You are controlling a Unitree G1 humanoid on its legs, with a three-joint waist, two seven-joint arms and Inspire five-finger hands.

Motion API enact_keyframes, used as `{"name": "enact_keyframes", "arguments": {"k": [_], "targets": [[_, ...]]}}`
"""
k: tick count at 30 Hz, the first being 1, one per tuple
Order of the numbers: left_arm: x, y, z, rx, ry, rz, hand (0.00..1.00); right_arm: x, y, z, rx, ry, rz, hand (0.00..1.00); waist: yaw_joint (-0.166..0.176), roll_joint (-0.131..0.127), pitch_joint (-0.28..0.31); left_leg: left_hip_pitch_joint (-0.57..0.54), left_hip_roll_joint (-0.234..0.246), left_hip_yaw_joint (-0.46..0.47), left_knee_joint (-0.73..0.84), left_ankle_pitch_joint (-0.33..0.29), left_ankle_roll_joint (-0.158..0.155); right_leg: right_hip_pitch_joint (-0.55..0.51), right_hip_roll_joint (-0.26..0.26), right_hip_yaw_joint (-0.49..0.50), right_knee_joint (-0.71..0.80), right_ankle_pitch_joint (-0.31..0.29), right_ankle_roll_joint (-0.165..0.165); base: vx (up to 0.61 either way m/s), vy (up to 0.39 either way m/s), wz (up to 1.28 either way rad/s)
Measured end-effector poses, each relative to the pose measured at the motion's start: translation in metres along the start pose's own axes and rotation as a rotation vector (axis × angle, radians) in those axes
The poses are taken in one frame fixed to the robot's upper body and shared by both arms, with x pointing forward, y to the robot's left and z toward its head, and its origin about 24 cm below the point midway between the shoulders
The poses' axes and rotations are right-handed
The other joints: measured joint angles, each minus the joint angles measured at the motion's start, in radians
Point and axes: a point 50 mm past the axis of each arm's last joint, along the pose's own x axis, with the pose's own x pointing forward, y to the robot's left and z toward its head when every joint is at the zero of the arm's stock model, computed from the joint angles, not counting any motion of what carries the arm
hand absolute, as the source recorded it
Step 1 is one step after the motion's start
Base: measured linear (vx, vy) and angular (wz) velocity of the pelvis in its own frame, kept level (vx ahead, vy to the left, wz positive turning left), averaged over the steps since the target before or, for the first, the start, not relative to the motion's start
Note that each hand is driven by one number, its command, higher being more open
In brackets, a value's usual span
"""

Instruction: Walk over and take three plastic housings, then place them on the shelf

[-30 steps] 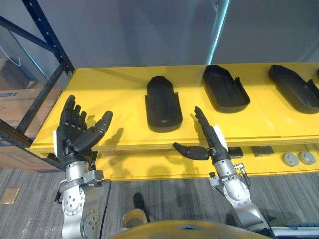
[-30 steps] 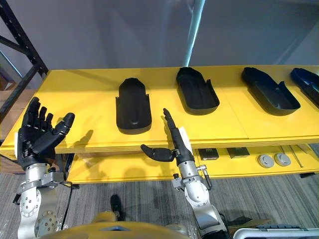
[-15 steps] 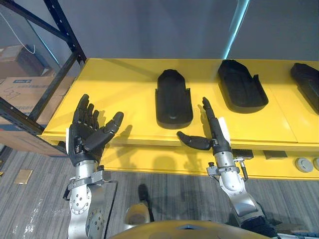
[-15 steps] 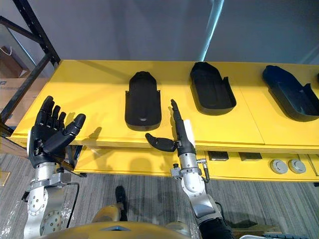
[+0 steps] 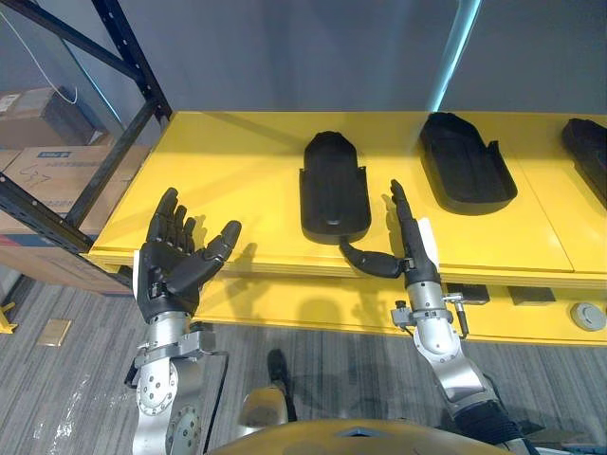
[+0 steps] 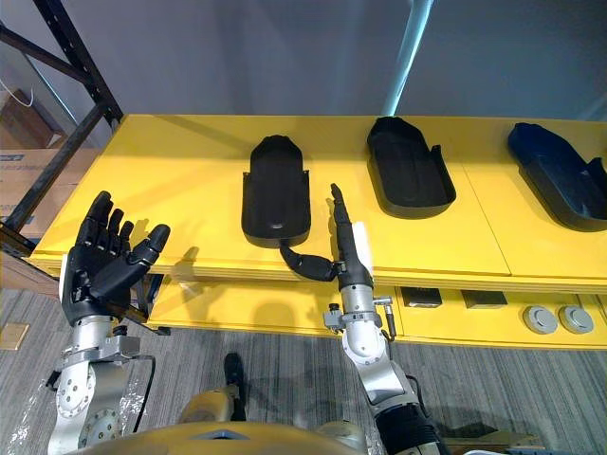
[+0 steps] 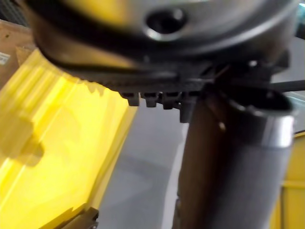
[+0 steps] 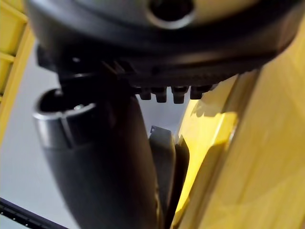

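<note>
So the left hand is up with its palm facing the camera, fingers spread wide and thumb sticking out. It's holding nothing, just hovering at the front edge of the yellow shelf. The right hand has its fingers straight and pressed together, pointing toward the back of the shelf, thumb stuck out sideways toward the left hand. Nothing in that one either. The nearest housing, black plastic, lies flat on the shelf just beside the right hand on its thumb side. The thumb tip reaches right up to the housing's near end, but I can't tell if it actually touches. A second housing lies further back, past the fingertips and off to the hand's outer side. A third housing is well apart from it, further out the same way. Out past the left hand's outer side there are cardboard boxes behind a black rack post
</note>
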Motion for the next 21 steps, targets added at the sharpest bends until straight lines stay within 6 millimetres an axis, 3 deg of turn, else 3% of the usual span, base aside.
{"name": "enact_keyframes", "arguments": {"k": [21], "targets": [[-0.004, -0.015, -0.013, -0.037, 0.059, -0.054, 1.0, 0.023, -0.001, -0.003, -0.02, 0.033, -0.116, 1.0, 0.014, 0.026, 0.01, 0.007, -0.001, -0.024, 0.0, 0.003, 0.001, 0.012, -0.003, -0.023, 0.022, -0.013, -0.001, -0.05, -0.005, 0.03]]}}
